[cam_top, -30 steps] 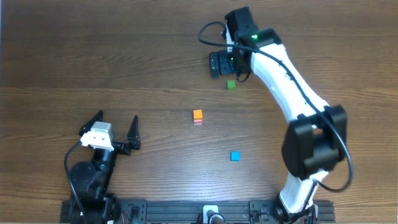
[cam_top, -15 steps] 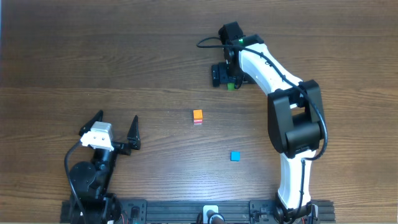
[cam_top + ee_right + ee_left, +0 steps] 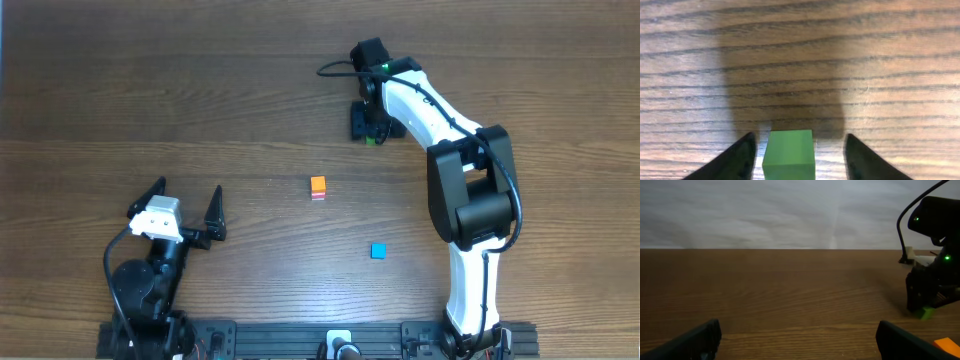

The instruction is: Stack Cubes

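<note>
from above, the bench [image 3: 150, 80] lies bare and wide along its far edge and over its whole left half, with plenty of room to move. the left gripper [image 3: 183, 205] is held raised over the bench's left side, its fingers spread wide with nothing between them. the right gripper [image 3: 366, 122] is out in the far half, right of the middle, down over the green cube [image 3: 371, 139]. nearer the bench's middle an orange cube [image 3: 318, 184] sits on a pink cube [image 3: 318, 197], and a blue cube [image 3: 378, 251] lies closer to the near edge; both are well apart from the green one.

from the left wrist, the left gripper [image 3: 797, 330] gapes over bare bench [image 3: 765, 290]; far off, the right gripper [image 3: 927, 292] stands at the green cube [image 3: 926, 312], the orange cube [image 3: 946, 345] nearer.

from the right wrist, the right gripper [image 3: 799, 136] stands parted around the green cube [image 3: 789, 152], not clamped: one finger [image 3: 740, 157] is just beside it, the other has a clear gap.
</note>
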You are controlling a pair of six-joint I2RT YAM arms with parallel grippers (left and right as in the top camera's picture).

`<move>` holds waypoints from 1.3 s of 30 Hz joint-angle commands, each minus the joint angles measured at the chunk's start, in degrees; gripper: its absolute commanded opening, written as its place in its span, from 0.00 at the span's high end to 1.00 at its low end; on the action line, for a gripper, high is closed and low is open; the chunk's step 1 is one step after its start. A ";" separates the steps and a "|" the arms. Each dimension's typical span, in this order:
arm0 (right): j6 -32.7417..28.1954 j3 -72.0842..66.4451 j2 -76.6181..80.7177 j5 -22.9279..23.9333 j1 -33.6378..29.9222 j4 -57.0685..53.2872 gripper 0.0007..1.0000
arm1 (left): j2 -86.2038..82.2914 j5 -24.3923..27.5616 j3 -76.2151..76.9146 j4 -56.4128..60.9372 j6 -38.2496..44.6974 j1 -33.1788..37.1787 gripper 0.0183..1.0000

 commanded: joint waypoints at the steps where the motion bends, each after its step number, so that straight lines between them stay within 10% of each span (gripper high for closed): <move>1: 0.87 0.87 1.03 0.85 0.70 -0.26 0.54 | -0.42 0.74 -0.35 0.00 0.68 0.26 0.00; 39: 5.77 9.27 -8.37 0.28 8.46 -16.31 0.99 | -0.42 0.74 -0.35 0.00 0.68 0.26 0.00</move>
